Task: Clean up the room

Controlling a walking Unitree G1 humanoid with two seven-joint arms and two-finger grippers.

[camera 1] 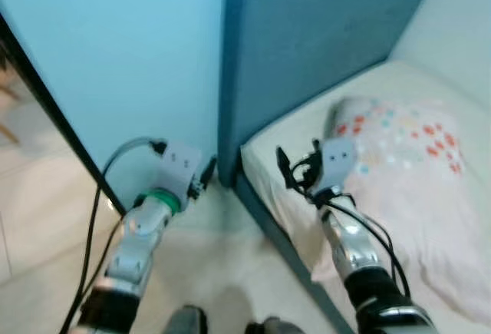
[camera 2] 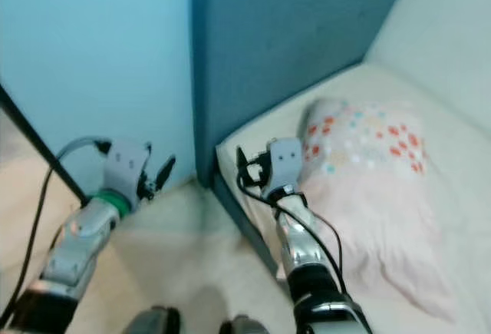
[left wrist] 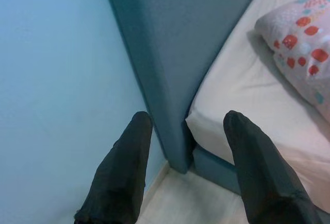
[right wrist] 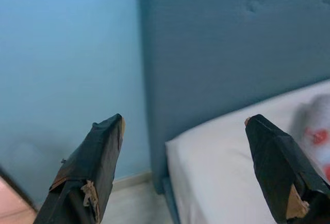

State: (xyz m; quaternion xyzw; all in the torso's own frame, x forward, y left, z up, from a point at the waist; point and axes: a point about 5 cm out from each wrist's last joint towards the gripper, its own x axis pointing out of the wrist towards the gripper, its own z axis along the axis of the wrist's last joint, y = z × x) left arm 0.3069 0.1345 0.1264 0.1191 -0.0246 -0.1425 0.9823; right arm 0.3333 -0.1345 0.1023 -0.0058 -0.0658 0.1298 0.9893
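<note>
Both grippers, left (left wrist: 185, 123) and right (right wrist: 185, 123), are held wide open and empty; the pillow (camera 1: 406, 173) on the bed (left wrist: 232, 85) is seen whole from the head.

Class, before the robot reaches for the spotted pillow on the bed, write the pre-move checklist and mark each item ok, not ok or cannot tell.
1. Right tool open and empty: ok, fingers spread wide in the right wrist view.
2. Left tool open and empty: ok.
3. White pillow with red and teal spots in view on the bed: ok.
4. Right tool over the white mattress, beside the pillow: ok.
5. Left tool off the teal padded headboard: ok, it hangs over the floor near the corner.
6. Anything under the pillow: cannot tell.
</note>
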